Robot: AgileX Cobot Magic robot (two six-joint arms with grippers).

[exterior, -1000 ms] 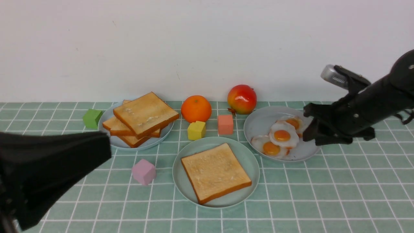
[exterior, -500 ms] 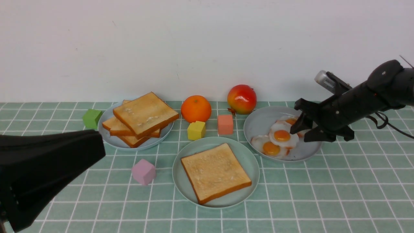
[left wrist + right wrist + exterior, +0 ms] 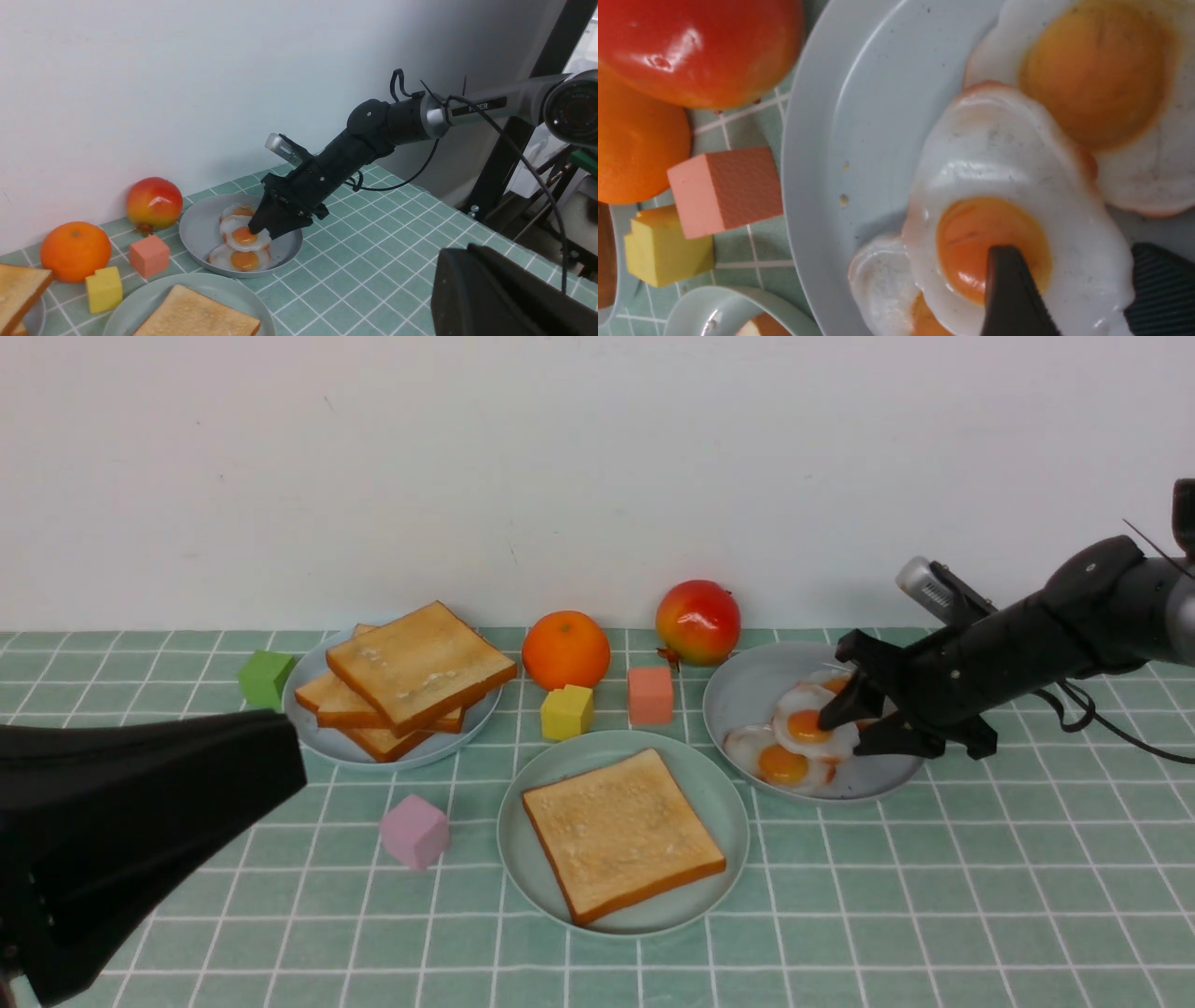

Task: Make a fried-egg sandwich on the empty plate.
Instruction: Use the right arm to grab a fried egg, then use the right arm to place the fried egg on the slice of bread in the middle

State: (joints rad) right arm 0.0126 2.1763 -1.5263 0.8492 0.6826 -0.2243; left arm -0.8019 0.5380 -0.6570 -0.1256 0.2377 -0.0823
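Over right-hand grey-blue plate (image 3: 747,695): right gripper (image 3: 842,735) low and tilted, fingers (image 3: 1008,294) spread wide, nothing held. One tip over yolk of fried egg (image 3: 795,726), other just past egg's edge above bare plate; cannot tell whether touching. Fried egg topmost in pile, overlapping two brown-rimmed eggs (image 3: 782,765), well apart from mint plate (image 3: 714,793), one toast slice (image 3: 621,835) already on it. Left gripper (image 3: 271,761) parked high at near left of surface (image 3: 934,896), fingers together. Reads as reach-in ahead of pinch. Risk of slip on lift, from bite on only a narrow glossy strip between yolk and rim. Risk of hauling up a second egg, from tip set too deep into overlap. Risk of shoving pile or plate sideways, from closing with one tip pressed down. Watch for droop in carry and off-centre landing on toast.
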